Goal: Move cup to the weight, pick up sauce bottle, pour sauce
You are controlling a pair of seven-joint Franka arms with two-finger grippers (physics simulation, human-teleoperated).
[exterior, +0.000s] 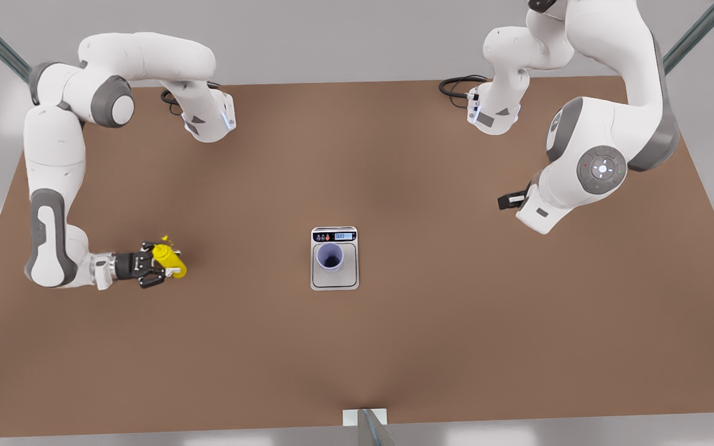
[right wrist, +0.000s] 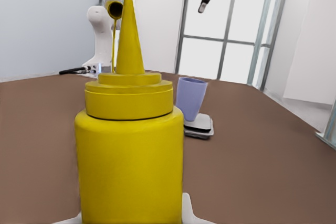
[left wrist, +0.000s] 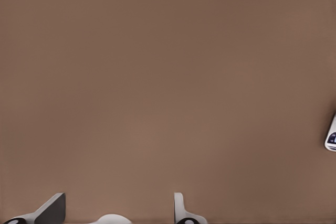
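the brown table [exterior: 456, 347] carries everything. two white arms reach over it from the far corners.

the arm on the front view's left [exterior: 53, 186] bends down low near the table's left edge; the right wrist view rides on it. its right gripper [exterior: 160, 271] lies close to the tabletop with its fingers [right wrist: 190, 211] closed on either side of the bottle [exterior: 170, 260]. in the right wrist view the bottle [right wrist: 128, 150] stands upright on the table, nozzle up.

the arm on the front view's right [exterior: 605, 142] hangs raised above the table near the right edge, waiting. its left gripper [left wrist: 115, 208] faces bare tabletop with the fingers [left wrist: 52, 209] spread wide and nothing between them. a corner of the scale [left wrist: 332, 137] shows at the rim of the left wrist view.

the scale [exterior: 334, 280] lies flat near the table's middle, a little toward the near edge, its display strip on the far side. it is well apart from the bottle.

the cup [exterior: 330, 256] stands upright on the scale's plate, open end up, within the plate's outline. the right wrist view shows the cup [right wrist: 190, 97] on the scale [right wrist: 198, 127] beyond the bottle.
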